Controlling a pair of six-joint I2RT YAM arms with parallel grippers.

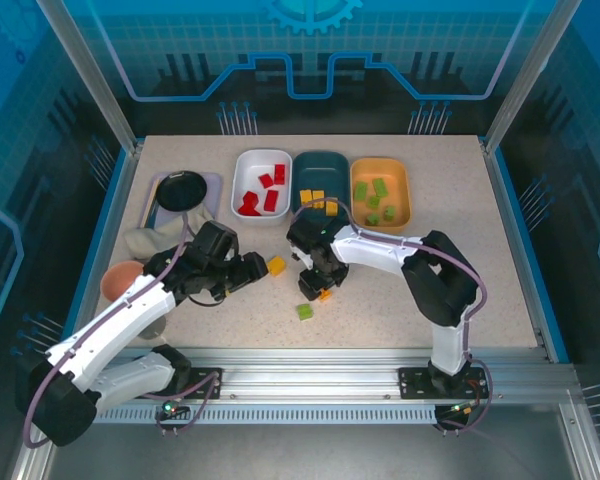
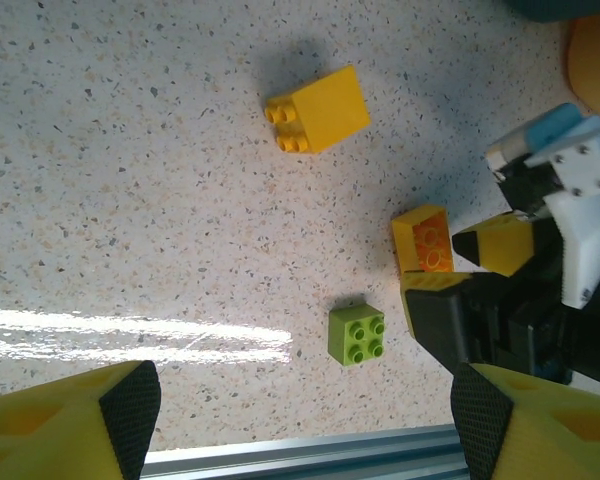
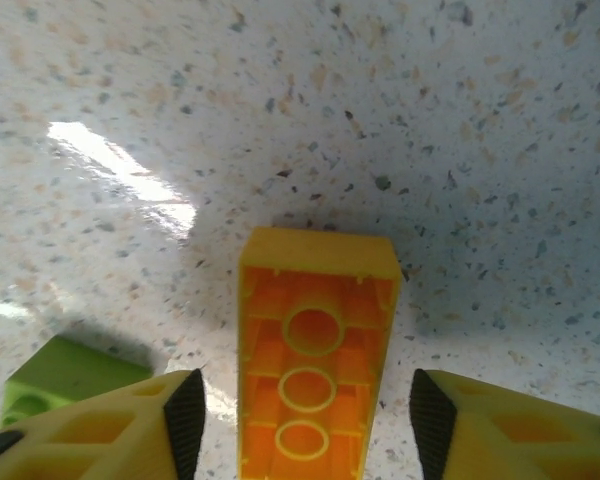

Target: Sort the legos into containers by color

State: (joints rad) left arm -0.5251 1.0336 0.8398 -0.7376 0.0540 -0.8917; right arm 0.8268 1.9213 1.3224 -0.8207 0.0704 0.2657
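- Top external view: three legos lie loose on the table (image 1: 460, 270). They are a yellow brick (image 1: 276, 265), a green brick (image 1: 305, 311) and a long orange-yellow brick (image 1: 325, 294) under the right gripper (image 1: 320, 285).
  - The white tub (image 1: 242, 170) holds reds, the dark teal tub (image 1: 320, 162) holds orange-yellows and the orange-yellow tub (image 1: 406, 190) holds greens.
  - The left gripper (image 1: 252, 268) sits just beside the yellow brick and near my right arm. If both arms move inward together, I risk a knock between them.
- Left wrist view: the left gripper (image 2: 300, 420) has its jaws spread wide with nothing between them.
  - The yellow brick (image 2: 320, 108) lies well ahead and the green brick (image 2: 357, 333) is closer.
  - The green brick sits near the right gripper's fingers (image 2: 480, 245), so a careless sweep could shove it into them.
- Right wrist view: the right gripper (image 3: 305, 430) is open and straddles the long orange-yellow brick (image 3: 315, 330). There is a gap on each side and no contact.
  - The brick's hollow underside faces the camera, so I judge the pads would squeeze thin walls. An off-centre close could twist the brick or pop it out.
  - The green brick (image 3: 60, 380) sits just beside the left-hand finger (image 3: 185, 415), which might nudge it away.
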